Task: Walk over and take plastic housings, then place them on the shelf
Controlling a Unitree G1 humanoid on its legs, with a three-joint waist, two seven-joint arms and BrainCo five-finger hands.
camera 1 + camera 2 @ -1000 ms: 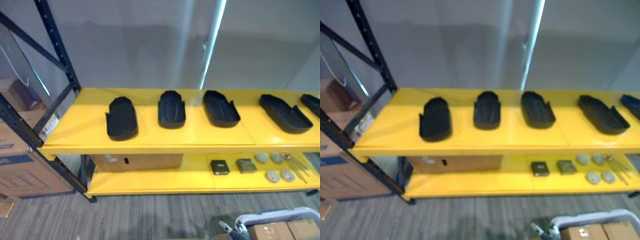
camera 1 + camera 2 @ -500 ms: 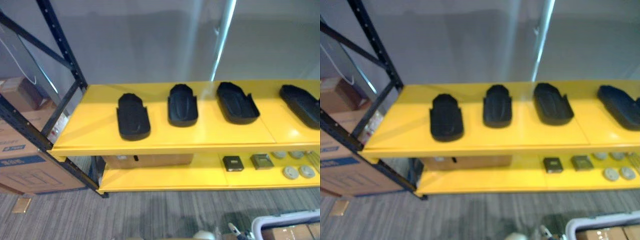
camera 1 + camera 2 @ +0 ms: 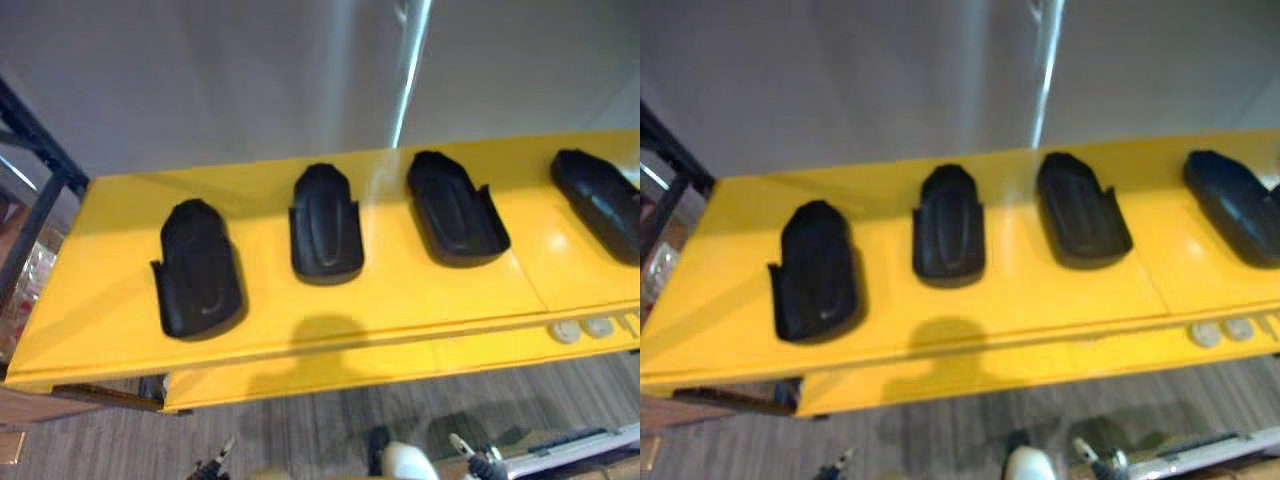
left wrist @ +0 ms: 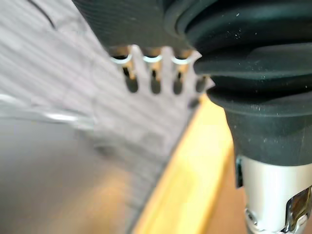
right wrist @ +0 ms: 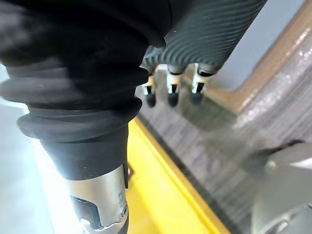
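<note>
Black moulded plastic housings (image 3: 325,223), item one: where did they lie?
— Four lay in a row on the top deck of the yellow metal shelf (image 3: 400,300), apart from one another, spread from left of centre to the right edge of the frame.
Item two, the hands?
— Left hand (image 4: 131,19) and right hand (image 5: 209,34) each hung over grey striped floor (image 3: 330,430), fingers (image 4: 154,80) fully spread, nothing in either.

No text, label, number or sign could be read anywhere. The leftmost of the black plastic housings (image 3: 198,270) on the yellow shelf (image 3: 100,300) carried a small pale mark near its front end, too faint to make out.
</note>
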